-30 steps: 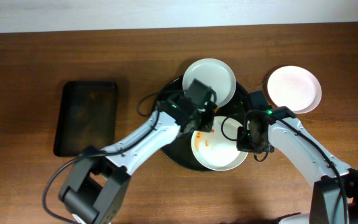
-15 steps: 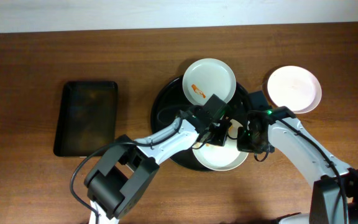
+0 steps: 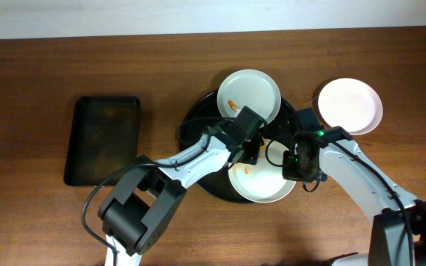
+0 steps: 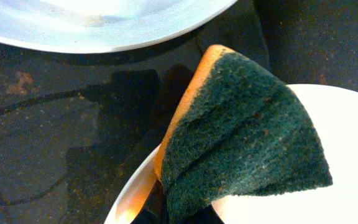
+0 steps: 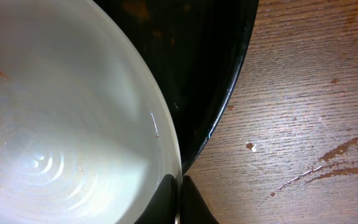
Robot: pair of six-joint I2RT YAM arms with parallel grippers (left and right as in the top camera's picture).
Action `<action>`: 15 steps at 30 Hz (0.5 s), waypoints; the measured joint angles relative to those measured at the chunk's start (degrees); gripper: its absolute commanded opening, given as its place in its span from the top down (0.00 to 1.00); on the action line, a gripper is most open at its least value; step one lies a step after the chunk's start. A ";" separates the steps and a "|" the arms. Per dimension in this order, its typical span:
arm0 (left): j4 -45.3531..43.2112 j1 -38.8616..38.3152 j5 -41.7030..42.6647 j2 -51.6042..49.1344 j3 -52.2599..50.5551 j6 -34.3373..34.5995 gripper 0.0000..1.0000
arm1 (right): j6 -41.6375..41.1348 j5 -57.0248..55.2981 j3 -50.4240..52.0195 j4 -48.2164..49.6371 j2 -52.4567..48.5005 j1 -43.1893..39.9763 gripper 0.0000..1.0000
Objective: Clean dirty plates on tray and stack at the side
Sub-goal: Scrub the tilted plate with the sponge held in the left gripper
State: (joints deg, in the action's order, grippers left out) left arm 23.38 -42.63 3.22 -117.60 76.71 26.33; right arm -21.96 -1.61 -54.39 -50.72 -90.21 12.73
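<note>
The round black tray (image 3: 197,140) holds two white plates. The far plate (image 3: 256,90) has an orange smear near its left rim. The near plate (image 3: 265,186) has a faint orange smear (image 3: 246,170). My left gripper (image 3: 248,151) is shut on a green-and-orange sponge (image 4: 241,124), which rests on the near plate's far-left rim (image 4: 353,155). My right gripper (image 5: 179,199) is shut on the near plate's right rim (image 5: 61,124), at the tray's edge (image 5: 210,62). A third plate (image 3: 350,106) lies on the table right of the tray and shows no smear.
A smaller rectangular black tray (image 3: 103,139) lies at the left of the wooden table (image 3: 35,89). Cables loop over the round tray between the arms. The table's far edge runs along the top. The wood by the tray shows scuffs (image 5: 328,162).
My left gripper swept the sponge right over the near plate, then back toward its far-left rim. The smear there looks fainter. The right arm has not moved.
</note>
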 measured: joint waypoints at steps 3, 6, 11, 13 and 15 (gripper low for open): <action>0.59 -0.11 -0.50 0.17 0.31 -0.85 1.00 | 0.09 0.00 0.00 -0.02 0.00 0.00 0.96; 2.62 -0.09 -1.07 2.36 0.33 -1.16 1.00 | 0.11 0.02 0.00 -0.04 0.00 0.00 0.96; 9.49 -0.09 -0.61 8.76 1.05 -0.94 1.00 | 0.13 0.02 0.00 -0.17 0.00 0.00 0.96; 10.69 -0.11 1.31 9.18 0.96 -0.94 1.00 | 0.11 0.02 0.00 -0.17 0.00 0.00 0.96; 9.99 -0.35 2.36 9.18 -0.37 -0.92 1.00 | 0.11 0.02 0.00 -0.20 0.00 0.00 0.96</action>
State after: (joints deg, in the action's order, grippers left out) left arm 33.36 -42.98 5.58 -108.42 76.34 25.41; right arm -21.85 -1.58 -54.39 -50.92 -90.21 12.73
